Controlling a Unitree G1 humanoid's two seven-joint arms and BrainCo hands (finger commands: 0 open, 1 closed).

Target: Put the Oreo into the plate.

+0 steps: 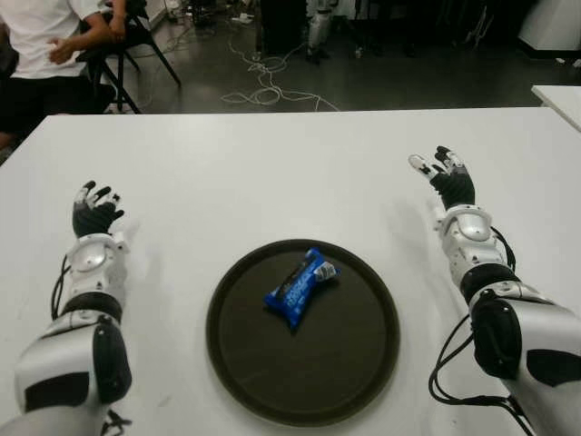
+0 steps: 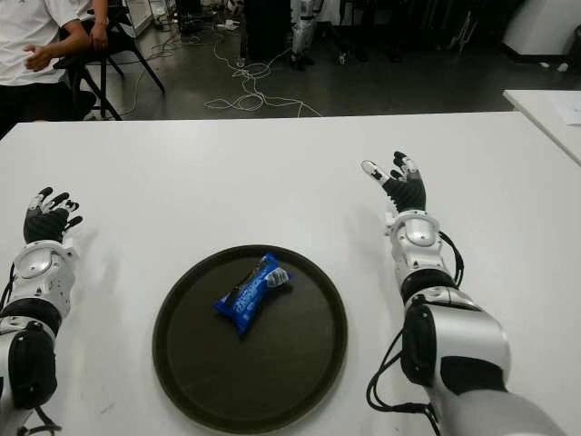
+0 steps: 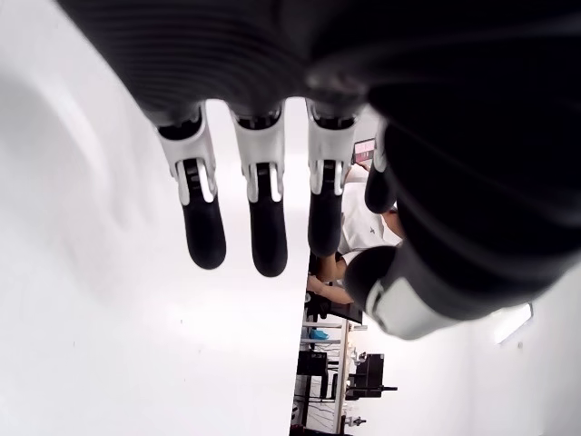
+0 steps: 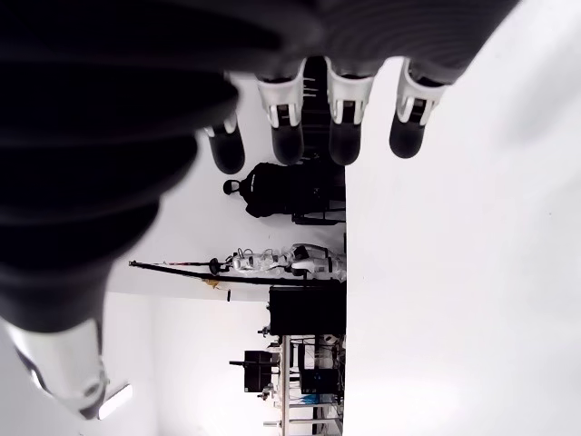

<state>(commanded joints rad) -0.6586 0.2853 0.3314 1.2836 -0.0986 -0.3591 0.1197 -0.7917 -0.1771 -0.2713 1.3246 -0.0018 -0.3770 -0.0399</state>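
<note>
Left hand [image 1: 95, 216]: positioned over the white table [image 1: 227, 173] near its left edge, well apart from the plate. The fingers [image 3: 203, 232] extend loosely, released, and hold nothing; the left wrist view shows bare table surface and part of the room beyond. Contact between the hand and the table cannot be confirmed.

Plate [image 1: 363, 363]: dark, round, shallow-rimmed. It sits on the table close to the near edge, about midway between the left and right edges and between the two forearms.

Oreo [image 1: 300, 287]: a blue wrapped pack lying flat inside the plate, in the far half of it, slightly left of the plate's centre. The pack lies diagonally, one end toward the near-left, the other toward the far-right. It touches neither hand.

Right hand [image 1: 447, 179]: positioned over the table to the right of the plate and farther from the near edge than the plate, well apart from it. The fingers [image 4: 346, 136] are spread and released, pointing toward the far edge, and hold nothing.

Beyond the far edge: a dark floor with loose white cables [image 1: 268, 86]. At the far-left corner a person [image 1: 41, 45] in a white shirt sits beside a black chair [image 1: 136, 41].
</note>
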